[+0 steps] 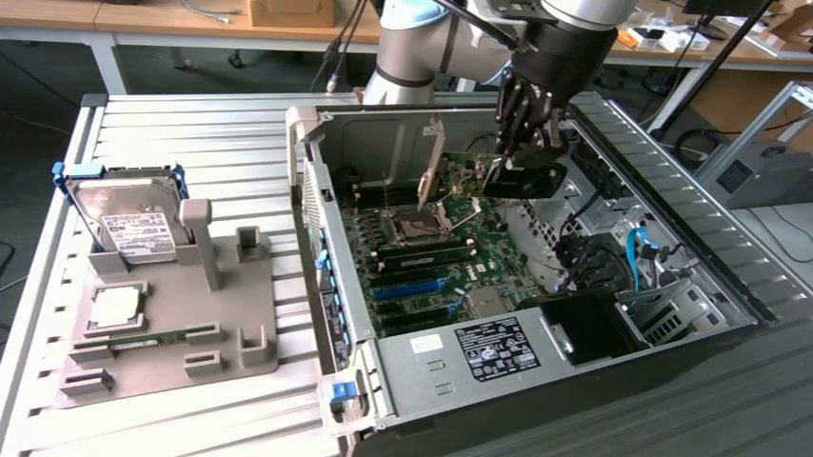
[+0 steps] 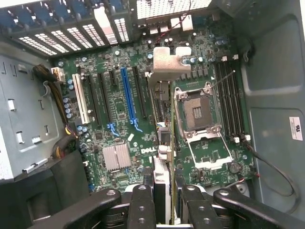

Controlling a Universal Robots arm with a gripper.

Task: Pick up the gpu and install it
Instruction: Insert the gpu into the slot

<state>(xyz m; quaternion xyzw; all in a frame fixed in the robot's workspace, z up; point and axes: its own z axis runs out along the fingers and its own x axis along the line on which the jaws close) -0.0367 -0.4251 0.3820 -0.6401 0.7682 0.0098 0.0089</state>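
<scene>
As the gripper [image 2: 167, 202] hangs over the motherboard [image 2: 107, 114] inside the open case [image 1: 333, 238], I note its fingers [image 2: 142, 205] closed partway on the gpu [image 2: 163, 119], clamping the card's near end from both faces. I see the card held on edge above the motherboard and, as far as I can judge, clear of it. Its silver bracket [image 2: 167, 62] points towards the motherboard's vented rear side. I judge the edge-on hold keeps the contact edge facing the slots. The card hovers between the long blue slot [image 2: 127, 95] and the empty processor socket [image 2: 198, 112]; I cannot tell which slot lies directly beneath. Card not seated; installation incomplete.
</scene>
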